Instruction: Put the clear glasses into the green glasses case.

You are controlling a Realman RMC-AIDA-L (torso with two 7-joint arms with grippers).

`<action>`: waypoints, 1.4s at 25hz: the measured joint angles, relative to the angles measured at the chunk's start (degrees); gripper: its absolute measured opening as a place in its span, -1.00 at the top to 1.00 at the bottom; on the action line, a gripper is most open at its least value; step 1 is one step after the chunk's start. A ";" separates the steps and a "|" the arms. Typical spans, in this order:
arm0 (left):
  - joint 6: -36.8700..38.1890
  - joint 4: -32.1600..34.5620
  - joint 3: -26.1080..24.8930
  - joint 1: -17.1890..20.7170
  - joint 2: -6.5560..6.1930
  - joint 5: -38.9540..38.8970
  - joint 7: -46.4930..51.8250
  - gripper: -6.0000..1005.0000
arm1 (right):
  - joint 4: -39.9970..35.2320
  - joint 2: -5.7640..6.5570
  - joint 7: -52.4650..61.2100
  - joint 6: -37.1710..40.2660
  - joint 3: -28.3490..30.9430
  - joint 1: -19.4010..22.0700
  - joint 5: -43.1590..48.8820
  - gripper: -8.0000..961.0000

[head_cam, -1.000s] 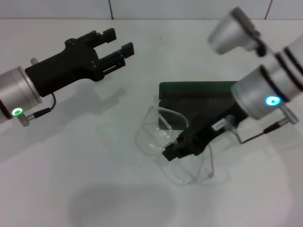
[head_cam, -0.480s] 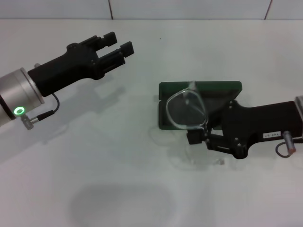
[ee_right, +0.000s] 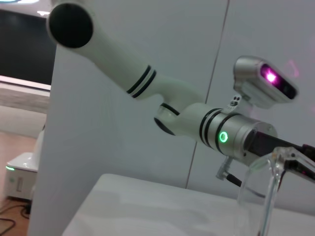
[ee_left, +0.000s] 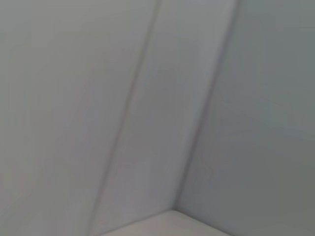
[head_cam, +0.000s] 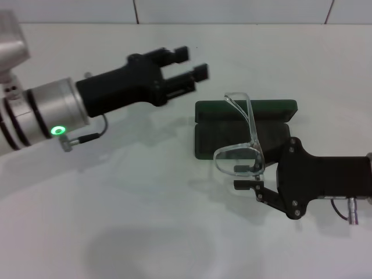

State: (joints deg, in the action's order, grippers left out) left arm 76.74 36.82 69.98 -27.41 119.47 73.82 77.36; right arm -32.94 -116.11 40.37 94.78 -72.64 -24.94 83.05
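The clear glasses [head_cam: 239, 158] hang tilted in the air, pinched at one lens by my right gripper [head_cam: 244, 176], which reaches in from the right. One thin clear arm [head_cam: 246, 113] of the glasses sticks up over the case. The green glasses case [head_cam: 244, 108] lies open on the white table just behind and under the glasses, its dark lining showing. My left gripper [head_cam: 190, 63] hovers open to the left of the case's lid. In the right wrist view, part of the clear glasses [ee_right: 268, 189] shows close up, with the left arm [ee_right: 197, 123] beyond.
The white table [head_cam: 145, 221] stretches around the case, with a tiled wall [head_cam: 232, 10] along its far edge. The left wrist view shows only wall [ee_left: 123, 98] and a sliver of table.
My left gripper has swung right, toward the case's lid. My right gripper has shifted a little toward the front and turned the glasses, so one arm now points up.
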 joint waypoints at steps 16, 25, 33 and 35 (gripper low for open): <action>7.87 -0.64 8.18 -7.86 -0.84 4.30 11.46 -0.27 | 6.52 0.01 -16.87 -2.11 -0.09 0.32 -0.70 0.74; 9.43 -0.85 7.92 -9.41 -1.00 6.79 14.74 -0.27 | 7.06 0.01 -18.88 -3.30 -0.08 0.34 -0.70 0.74; 9.18 -0.84 8.13 -11.03 -0.37 8.94 14.34 -0.27 | 7.10 0.01 -18.94 -3.70 -0.27 0.10 -0.42 0.74; 9.17 -0.85 8.32 -11.48 -0.13 10.09 14.32 -0.27 | 7.10 0.01 -18.95 -3.88 -0.35 0.00 -0.40 0.74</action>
State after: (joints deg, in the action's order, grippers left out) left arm 85.91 35.98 78.29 -38.88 119.34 83.90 91.68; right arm -25.83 -116.10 21.42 90.90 -72.99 -24.94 82.64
